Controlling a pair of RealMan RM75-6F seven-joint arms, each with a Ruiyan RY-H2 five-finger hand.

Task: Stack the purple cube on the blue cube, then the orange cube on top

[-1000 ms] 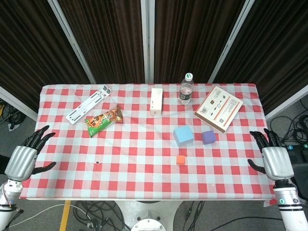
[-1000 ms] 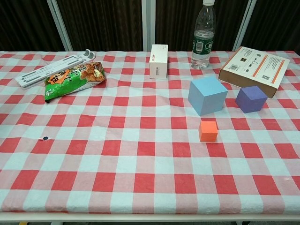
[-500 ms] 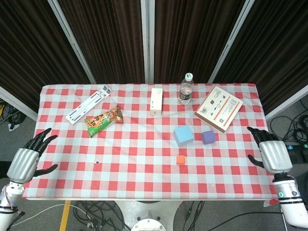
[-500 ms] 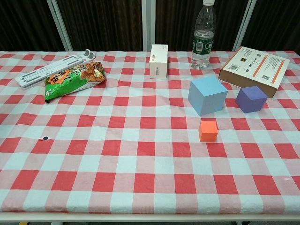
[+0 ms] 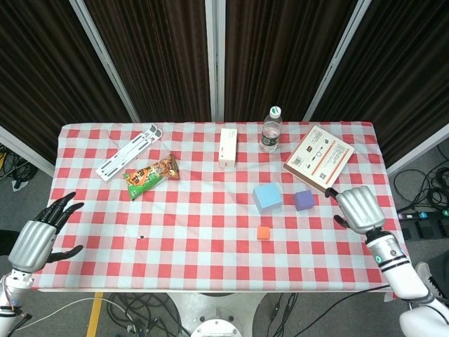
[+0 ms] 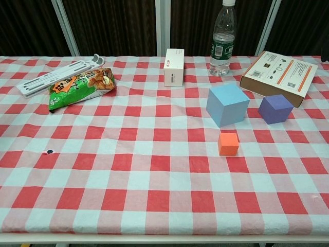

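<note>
Silver and idle, the left hand (image 5: pixel 31 241) hangs off the table's near-left corner, fingers spread, holding nothing. Blue cube (image 5: pixel 267 197) sits mid-right, orange cube (image 5: pixel 264 233) just in front, purple cube (image 5: pixel 304 200) beside blue. Right hand (image 5: pixel 358 208) hovers near purple, empty, fingers loosely apart. Best play, I'd say: grasp purple by opposite faces, lift well above blue, then set it down square.

Print on the snack bag (image 6: pixel 79 86) and flat box (image 6: pixel 280 75) is too small to read
</note>
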